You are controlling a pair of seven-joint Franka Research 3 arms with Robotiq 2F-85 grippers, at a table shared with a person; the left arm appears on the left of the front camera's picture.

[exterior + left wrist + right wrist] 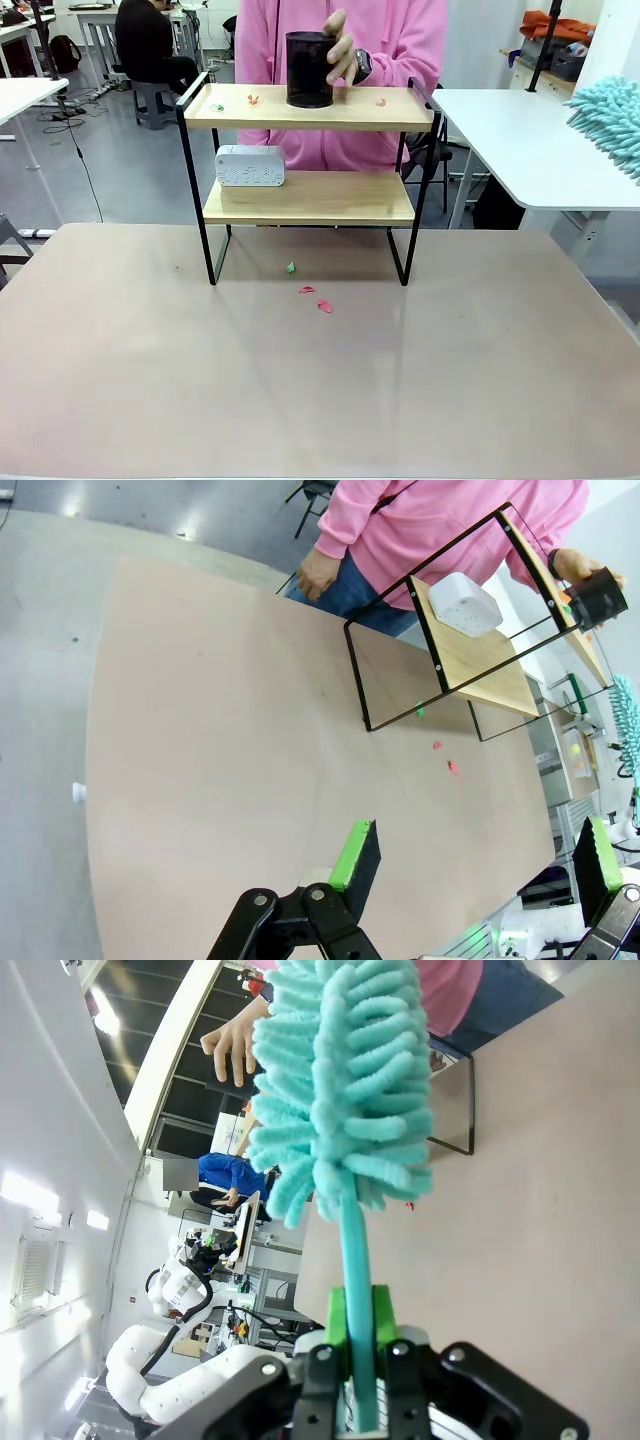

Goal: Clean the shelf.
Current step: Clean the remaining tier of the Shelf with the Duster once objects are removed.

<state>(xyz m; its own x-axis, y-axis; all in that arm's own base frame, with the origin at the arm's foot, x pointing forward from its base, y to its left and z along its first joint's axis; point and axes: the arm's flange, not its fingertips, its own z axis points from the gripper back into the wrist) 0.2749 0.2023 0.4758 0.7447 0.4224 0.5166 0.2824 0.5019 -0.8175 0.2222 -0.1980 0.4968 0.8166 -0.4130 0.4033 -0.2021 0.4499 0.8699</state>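
Spanning most of the front view: tan table, w/ the shelf standing at its far edge, approx centre. Person in pink top right behind it, at the far side. One hand is wrapped round a black cylindrical cup, whose base is level w/ the top board, mid-span; can't tell if it rests there or is just lifted.

Teal fluffy duster is up at the robot's right, over a white side table and well apart from the shelf. Right gripper is clamped tight on its handle, green pads either side, head pointing away from the wrist.

Left gripper hangs over the near part of the table w/ jaws spread wide, nothing btwn them, well apart from the shelf.

White box w/ dotted front is on the lower board, left end.

Small scraps: 3 on the top board, green and orange left of the cup, pink right of it. 3 more on the table by the shelf's front legs: green, two red.
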